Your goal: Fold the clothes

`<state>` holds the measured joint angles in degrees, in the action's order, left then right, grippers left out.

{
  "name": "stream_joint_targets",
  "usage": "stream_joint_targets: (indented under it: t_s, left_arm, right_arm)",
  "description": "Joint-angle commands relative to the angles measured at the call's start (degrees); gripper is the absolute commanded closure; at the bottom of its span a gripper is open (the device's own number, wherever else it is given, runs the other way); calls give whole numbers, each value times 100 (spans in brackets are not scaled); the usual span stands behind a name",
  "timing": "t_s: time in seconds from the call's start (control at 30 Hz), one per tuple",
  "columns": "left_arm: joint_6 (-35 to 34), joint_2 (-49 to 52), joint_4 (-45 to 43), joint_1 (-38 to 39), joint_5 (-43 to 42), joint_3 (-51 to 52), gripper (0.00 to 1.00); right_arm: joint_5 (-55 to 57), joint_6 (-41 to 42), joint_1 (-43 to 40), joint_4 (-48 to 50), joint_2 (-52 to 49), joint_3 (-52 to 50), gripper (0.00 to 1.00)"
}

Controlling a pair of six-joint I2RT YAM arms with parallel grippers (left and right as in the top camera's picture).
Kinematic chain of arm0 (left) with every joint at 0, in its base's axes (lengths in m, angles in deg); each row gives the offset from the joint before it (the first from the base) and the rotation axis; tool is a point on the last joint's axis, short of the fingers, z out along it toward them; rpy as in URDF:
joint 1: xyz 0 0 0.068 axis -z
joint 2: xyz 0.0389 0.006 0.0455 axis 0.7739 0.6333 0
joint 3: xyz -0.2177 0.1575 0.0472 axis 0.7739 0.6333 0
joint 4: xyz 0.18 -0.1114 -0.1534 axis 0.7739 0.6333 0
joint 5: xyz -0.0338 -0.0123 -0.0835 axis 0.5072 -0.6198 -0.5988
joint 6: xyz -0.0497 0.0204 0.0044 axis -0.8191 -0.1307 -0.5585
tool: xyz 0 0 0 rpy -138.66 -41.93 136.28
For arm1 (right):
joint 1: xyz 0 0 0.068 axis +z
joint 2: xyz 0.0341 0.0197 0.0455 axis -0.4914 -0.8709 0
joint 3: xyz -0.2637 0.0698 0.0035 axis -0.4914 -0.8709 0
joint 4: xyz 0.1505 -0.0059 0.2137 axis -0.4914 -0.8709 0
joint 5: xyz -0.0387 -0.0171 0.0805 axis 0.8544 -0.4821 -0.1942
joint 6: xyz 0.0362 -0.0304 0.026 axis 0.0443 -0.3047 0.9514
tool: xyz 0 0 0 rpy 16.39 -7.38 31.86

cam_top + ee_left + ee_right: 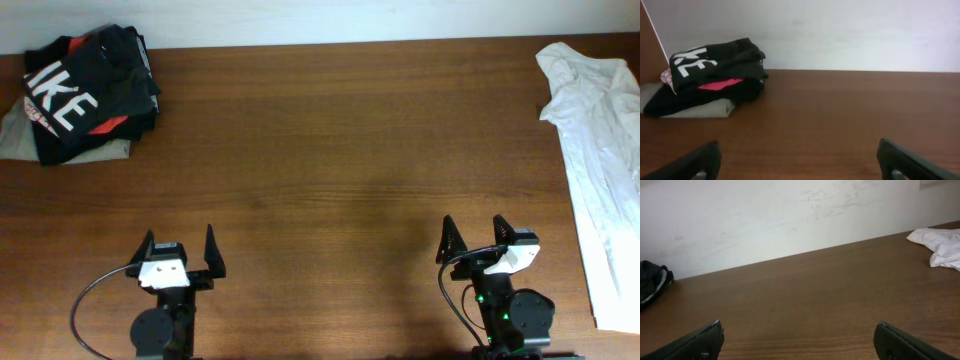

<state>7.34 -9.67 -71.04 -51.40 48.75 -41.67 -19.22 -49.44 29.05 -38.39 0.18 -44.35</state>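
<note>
Soft matt cloth clothes (85, 95) on a smooth, satiny wood table (330, 150).

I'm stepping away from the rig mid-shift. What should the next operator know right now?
Grippers: left gripper and right gripper both open, empty, at the near edge of the table.
Clothes: dark lettered garment lies bunched on top of a stack in the far left corner, untouched; a white cloth lies crumpled along the right edge.
Done: no neat fold visible.
Left: probably fetch, spread and fold it.
</note>
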Motion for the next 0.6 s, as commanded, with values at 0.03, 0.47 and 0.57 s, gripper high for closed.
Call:
stream_joint_targets:
  t_s: [0.03, 0.47, 0.57]
  left_arm:
    - [304, -35, 7, 33, -81, 26, 1]
    - [643, -35, 20, 33, -212, 26, 1]
    - [645, -33, 24, 33, -212, 22, 1]
  right_arm:
    - [50, -37, 37, -37, 37, -26, 1]
    - [50, -37, 37, -37, 37, -26, 1]
    - [50, -37, 37, -37, 37, -26, 1]
